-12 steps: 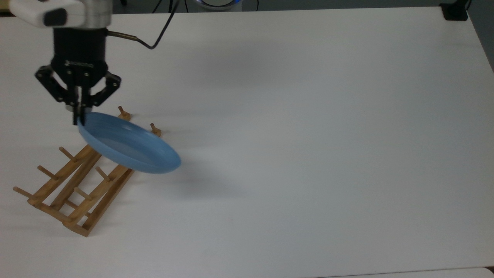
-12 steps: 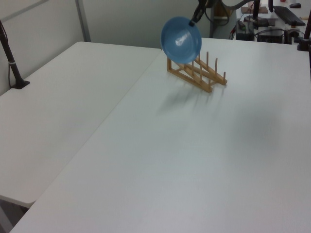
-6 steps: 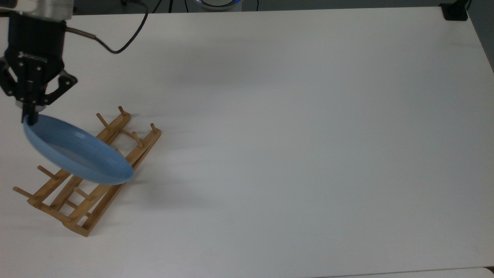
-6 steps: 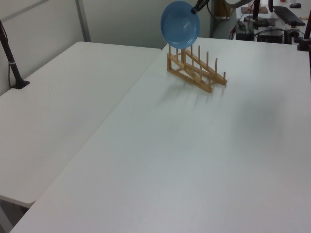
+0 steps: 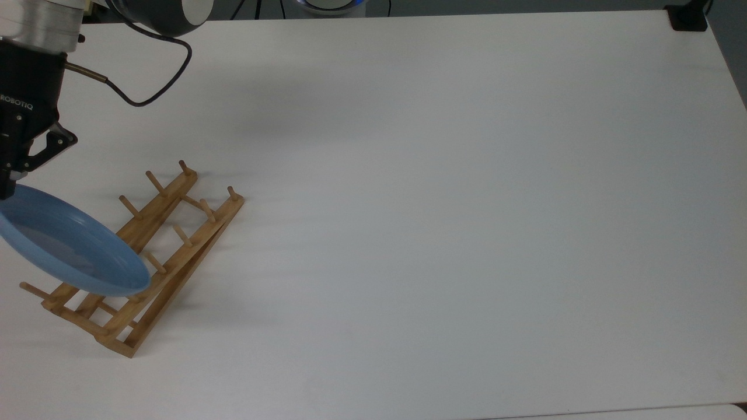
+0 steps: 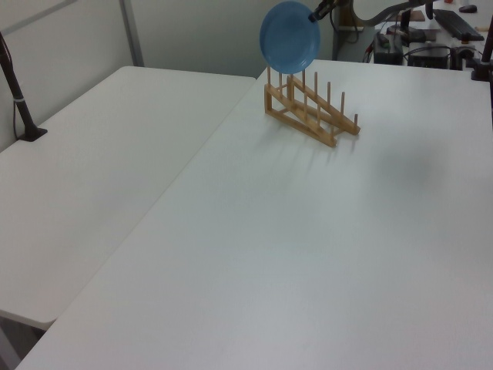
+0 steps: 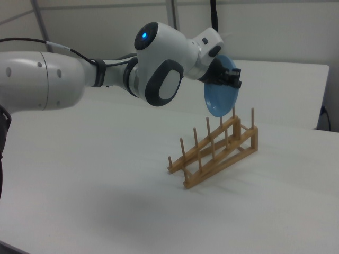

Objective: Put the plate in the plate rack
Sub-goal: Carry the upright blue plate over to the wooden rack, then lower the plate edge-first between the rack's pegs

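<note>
A bare white table (image 5: 443, 192) carries only the rack (image 5: 153, 251), lower left in the top view; a black cable (image 5: 153, 87) loops behind the gripper (image 5: 7, 189), whose body reads "ROBOTIQ". The gripper pinches the rim of the plate (image 5: 70, 248), holding it tilted in the air over the rack's taller end. Since half a second ago, gripper and plate have slid further toward the top view's left edge, uncovering more pegs.

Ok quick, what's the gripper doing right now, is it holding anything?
Gripper: shut on the rim of the plate, holding it in the air above the plate rack.
</note>
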Robot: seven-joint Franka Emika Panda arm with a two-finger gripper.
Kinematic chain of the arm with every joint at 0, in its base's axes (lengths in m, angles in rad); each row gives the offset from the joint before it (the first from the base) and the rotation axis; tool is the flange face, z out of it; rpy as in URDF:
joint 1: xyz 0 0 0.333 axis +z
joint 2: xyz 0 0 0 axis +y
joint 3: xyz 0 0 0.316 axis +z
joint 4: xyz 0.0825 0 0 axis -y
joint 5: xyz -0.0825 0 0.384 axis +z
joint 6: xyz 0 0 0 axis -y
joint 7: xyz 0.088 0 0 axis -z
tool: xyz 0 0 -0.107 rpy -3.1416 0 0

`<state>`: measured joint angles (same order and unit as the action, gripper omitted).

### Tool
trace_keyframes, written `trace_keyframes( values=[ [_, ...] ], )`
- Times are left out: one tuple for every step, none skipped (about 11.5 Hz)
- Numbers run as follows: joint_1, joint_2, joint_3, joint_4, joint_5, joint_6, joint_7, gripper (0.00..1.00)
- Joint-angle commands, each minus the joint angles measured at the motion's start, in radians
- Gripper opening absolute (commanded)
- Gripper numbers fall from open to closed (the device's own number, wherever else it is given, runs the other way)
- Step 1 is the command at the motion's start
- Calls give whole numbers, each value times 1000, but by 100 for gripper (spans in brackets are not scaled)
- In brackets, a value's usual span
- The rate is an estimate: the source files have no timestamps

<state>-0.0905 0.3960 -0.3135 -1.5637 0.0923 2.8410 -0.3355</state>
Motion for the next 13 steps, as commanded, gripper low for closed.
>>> trace_keyframes(
  values=[
    [-3, 6, -2, -16, 26, 54, -60, 0],
    [-3, 10, -2, -21, 27, 54, -98, 0],
    [-3, 12, -2, -21, 40, 54, -149, 0],
    [-2, 12, -2, -21, 50, 54, -183, 0],
    [-2, 12, -2, -22, 64, 54, -219, 0],
    [0, 12, -2, -24, 64, 52, -264, 0],
    [0, 12, -2, -25, 66, 52, -308, 0],
    [2, 12, -2, -24, 64, 54, -339, 0],
    [5, 12, -2, -24, 64, 54, -353, 0],
    [5, 12, -4, -22, 58, 54, -361, 0],
    [3, 15, -4, -18, 58, 54, -372, 0],
    [0, 17, -4, -18, 58, 55, -393, 0],
    [0, 33, -4, -18, 61, 60, -410, 0]
  ],
)
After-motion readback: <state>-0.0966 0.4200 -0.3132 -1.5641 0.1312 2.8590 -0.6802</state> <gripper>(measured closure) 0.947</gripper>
